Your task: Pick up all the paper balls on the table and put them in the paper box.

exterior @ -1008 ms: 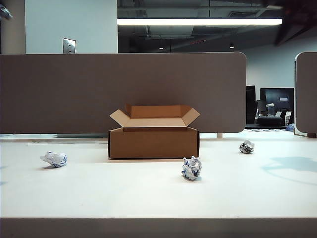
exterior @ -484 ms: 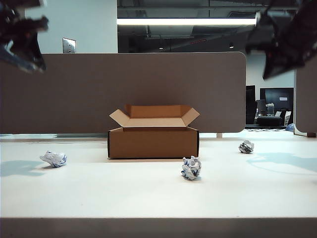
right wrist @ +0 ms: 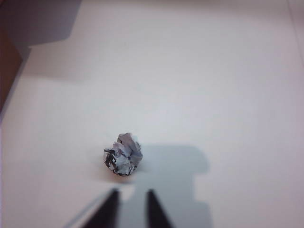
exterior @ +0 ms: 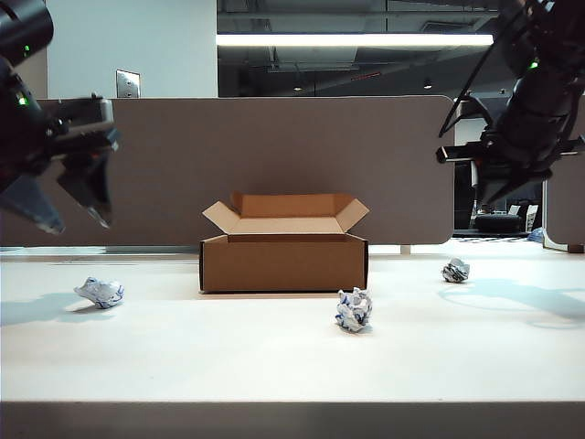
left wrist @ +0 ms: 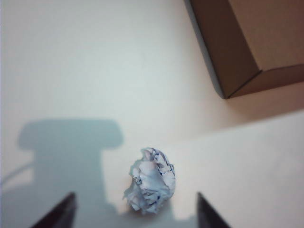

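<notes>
Hovering apart, left hand (left wrist: pixel 135 211) frames one paper ball (left wrist: pixel 151 179); right hand (right wrist: pixel 130 209) barely parted.

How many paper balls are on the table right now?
3: left paper ball beneath the left claw, middle paper ball before the box, right paper ball beyond it.

An open-plan office, by the look of it. A wide, flat, off-white desk surface (exterior: pixel 274 366) with a thick front edge runs across the exterior view, backed by a grey-brown fabric-covered partition panel with rounded corners (exterior: pixel 274 155), the kind that divides workstations; the edge of a second such panel (exterior: pixel 565 174) stands at the right. Beyond the gap sit dark flat computer monitors (exterior: pixel 512 187) on another desk, though that corner is dim and small. Overhead, a long white fluorescent strip light (exterior: pixel 356 40) hangs below an exposed dark ceiling, and a metal wall plate (exterior: pixel 127 84) is fixed to a pale wall.
</notes>
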`<action>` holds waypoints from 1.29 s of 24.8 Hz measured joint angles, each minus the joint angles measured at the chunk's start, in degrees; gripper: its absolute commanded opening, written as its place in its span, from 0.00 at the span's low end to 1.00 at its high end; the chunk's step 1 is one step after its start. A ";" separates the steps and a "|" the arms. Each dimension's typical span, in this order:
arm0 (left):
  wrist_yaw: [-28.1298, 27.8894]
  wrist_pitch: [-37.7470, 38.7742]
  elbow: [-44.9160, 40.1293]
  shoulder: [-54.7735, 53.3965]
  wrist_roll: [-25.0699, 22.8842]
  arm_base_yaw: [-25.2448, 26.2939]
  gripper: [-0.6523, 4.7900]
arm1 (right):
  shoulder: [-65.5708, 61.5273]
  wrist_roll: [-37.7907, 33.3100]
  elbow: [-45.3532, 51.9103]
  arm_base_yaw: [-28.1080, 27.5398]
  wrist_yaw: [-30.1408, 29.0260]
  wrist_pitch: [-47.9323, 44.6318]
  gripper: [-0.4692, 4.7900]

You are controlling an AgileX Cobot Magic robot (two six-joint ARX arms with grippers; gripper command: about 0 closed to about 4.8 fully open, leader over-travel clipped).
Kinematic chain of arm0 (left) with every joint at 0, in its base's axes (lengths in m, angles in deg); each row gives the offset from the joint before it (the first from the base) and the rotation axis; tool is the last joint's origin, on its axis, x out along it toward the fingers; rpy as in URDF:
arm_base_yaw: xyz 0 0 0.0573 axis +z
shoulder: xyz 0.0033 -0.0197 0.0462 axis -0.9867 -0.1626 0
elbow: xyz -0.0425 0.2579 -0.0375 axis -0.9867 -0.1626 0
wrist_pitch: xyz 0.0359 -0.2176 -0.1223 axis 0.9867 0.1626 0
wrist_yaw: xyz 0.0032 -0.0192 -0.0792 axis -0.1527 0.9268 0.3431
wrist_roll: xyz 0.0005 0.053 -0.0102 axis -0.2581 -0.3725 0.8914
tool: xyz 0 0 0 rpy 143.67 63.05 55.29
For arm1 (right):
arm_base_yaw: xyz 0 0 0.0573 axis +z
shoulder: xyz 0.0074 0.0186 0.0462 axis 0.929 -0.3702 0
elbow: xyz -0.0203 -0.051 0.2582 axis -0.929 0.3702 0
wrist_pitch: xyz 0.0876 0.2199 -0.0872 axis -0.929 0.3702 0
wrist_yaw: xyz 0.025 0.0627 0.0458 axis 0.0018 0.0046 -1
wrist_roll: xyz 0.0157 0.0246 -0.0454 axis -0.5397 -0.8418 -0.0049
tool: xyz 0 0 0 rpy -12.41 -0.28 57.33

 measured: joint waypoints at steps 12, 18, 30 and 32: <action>1.81 5.49 7.82 -8.94 0.13 -0.98 0.76 | -6.14 -1.66 -10.14 0.50 1.57 4.55 0.76; -3.17 12.46 12.41 -13.55 -1.97 -4.50 0.75 | -9.16 -1.73 -13.62 0.52 2.64 8.81 0.76; -9.42 13.77 12.76 -14.49 -2.25 -6.12 0.75 | -13.84 -1.73 -13.60 -0.61 1.11 10.71 0.75; -8.37 13.44 12.81 -15.34 -2.25 -6.12 0.75 | -14.60 -1.77 -13.62 -0.66 -0.28 10.73 0.75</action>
